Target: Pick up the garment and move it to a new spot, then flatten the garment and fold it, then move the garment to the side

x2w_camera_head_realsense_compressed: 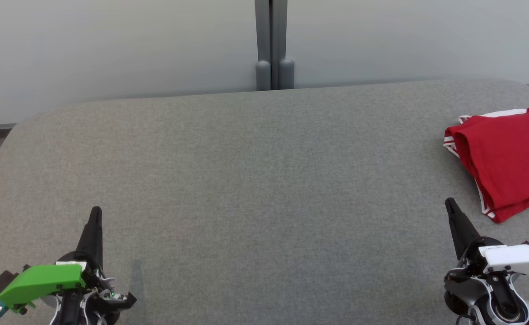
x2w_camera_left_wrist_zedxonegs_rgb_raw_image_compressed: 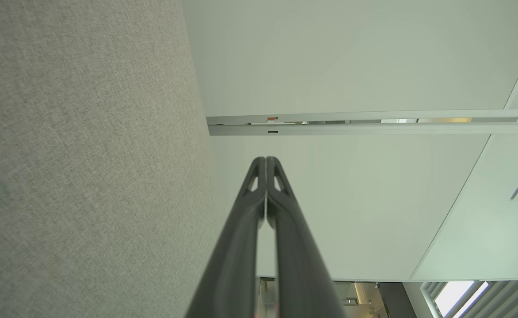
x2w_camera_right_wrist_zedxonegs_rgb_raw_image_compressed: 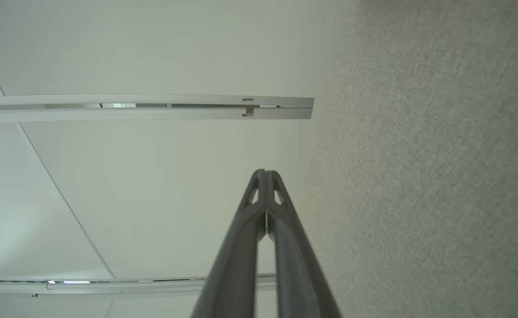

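We face a grey felt-covered worktop (x2w_camera_head_realsense_compressed: 246, 180) backed by pale wall panels (x2w_camera_head_realsense_compressed: 111, 45) that meet at a grey post (x2w_camera_head_realsense_compressed: 271, 40). The red garment (x2w_camera_head_realsense_compressed: 510, 162), white-striped at its hems, lies folded in layers at the worktop's far right, running past the edge of the head view. We judge the task done or very nearly so.

The risk from here is that the garment sits close to the rounded worktop corner. Any brush from the right arm could drag it over the edge or spring the fold open.

Our left pincer (x2w_camera_head_realsense_compressed: 95, 214) rests low at our left and our right pincer (x2w_camera_head_realsense_compressed: 449, 204) low at our right, near the garment but not touching it. Both point forward, fingers pressed together on nothing.
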`<state>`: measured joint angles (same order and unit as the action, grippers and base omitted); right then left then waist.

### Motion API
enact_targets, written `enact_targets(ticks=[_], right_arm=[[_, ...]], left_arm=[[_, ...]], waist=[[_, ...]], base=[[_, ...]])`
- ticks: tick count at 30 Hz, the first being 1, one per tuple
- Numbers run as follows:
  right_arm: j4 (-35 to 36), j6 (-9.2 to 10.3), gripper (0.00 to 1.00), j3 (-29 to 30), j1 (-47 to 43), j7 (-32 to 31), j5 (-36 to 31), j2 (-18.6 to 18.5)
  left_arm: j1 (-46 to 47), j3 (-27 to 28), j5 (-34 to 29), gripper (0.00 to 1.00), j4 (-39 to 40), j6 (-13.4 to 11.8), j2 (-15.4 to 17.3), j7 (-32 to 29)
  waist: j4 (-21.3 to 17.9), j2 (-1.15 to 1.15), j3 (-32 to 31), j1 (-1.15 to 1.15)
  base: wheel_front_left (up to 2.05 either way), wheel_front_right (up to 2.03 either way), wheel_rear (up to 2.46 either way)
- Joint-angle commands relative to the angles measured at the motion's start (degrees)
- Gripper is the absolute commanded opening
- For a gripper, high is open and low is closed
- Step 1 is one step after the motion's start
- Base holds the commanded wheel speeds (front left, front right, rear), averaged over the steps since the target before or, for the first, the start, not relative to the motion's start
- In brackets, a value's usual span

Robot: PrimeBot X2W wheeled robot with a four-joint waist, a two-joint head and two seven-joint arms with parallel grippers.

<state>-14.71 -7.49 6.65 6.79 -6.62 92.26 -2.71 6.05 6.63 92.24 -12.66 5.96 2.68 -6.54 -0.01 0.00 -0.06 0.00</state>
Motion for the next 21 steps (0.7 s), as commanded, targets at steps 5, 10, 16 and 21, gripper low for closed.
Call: enact_targets(ticks=[5,10,16,21], right_arm=[[0.2,0.0,0.0,0.1,0.4,-0.2,0.1,-0.3],[0.2,0.0,0.0,0.1,0.4,-0.2,0.1,-0.3],[0.2,0.0,0.0,0.1,0.4,-0.2,0.1,-0.3],[0.2,0.0,0.0,0.1,0.4,-0.2,0.1,-0.3]], left_arm=[[0.7,0.1,0.2,0.0,0.2,-0.1,0.4,-0.2],[0.8,0.1,0.2,0.0,0.2,-0.1,0.4,-0.2],[0.8,0.1,0.2,0.0,0.2,-0.1,0.4,-0.2],[0.8,0.1,0.2,0.0,0.2,-0.1,0.4,-0.2]], waist=[[0.0,0.0,0.0,0.0],[0.0,0.0,0.0,0.0],[0.0,0.0,0.0,0.0],[0.0,0.0,0.0,0.0]], base=[[0.0,0.0,0.0],[0.0,0.0,0.0],[0.0,0.0,0.0],[0.0,0.0,0.0]])
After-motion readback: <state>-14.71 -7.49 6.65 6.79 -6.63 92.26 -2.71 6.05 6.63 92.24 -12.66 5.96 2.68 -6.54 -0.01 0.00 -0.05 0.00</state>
